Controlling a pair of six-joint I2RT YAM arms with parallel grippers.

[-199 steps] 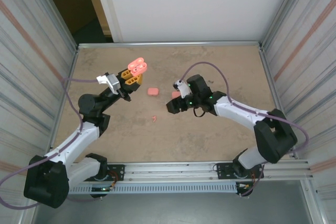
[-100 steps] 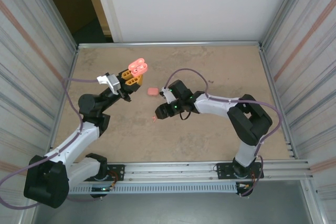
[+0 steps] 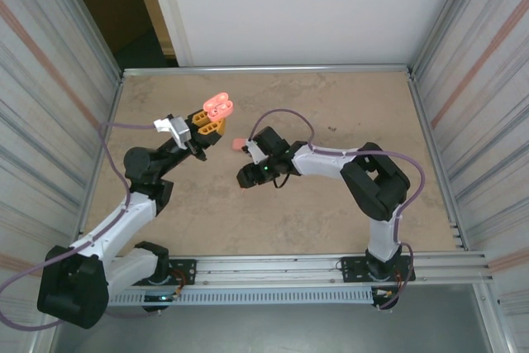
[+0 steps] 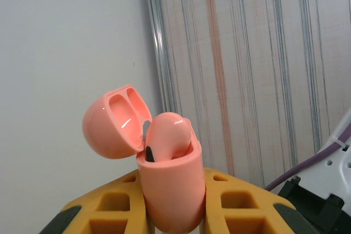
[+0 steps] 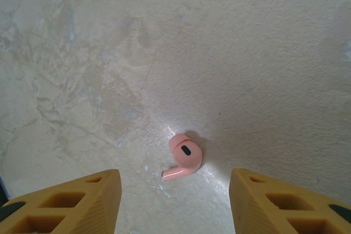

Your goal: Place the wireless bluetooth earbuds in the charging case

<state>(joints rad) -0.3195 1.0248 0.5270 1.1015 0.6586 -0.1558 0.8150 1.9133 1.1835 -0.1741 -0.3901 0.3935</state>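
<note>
Looking from above, the left hand (image 3: 211, 124) is up over the desk (image 3: 331, 97) and closed on the open charging case (image 3: 217, 105), which stands out beyond its fingertips. The right hand (image 3: 245, 178) is low over the desk, and a small pink object (image 3: 239, 145) lies just beside its wrist.

From the left wrist, the yellow fingers (image 4: 104, 212) clamp the case body from both sides. The lid (image 4: 114, 127) is tipped back, and a seated earbud (image 4: 167, 138) sits in the case above the fingers.

From the right wrist, the hand stands moderately wide. A loose earbud (image 5: 184, 158) lies on the desk between its fingers (image 5: 71, 204), just ahead of the tips, touching neither.
</note>
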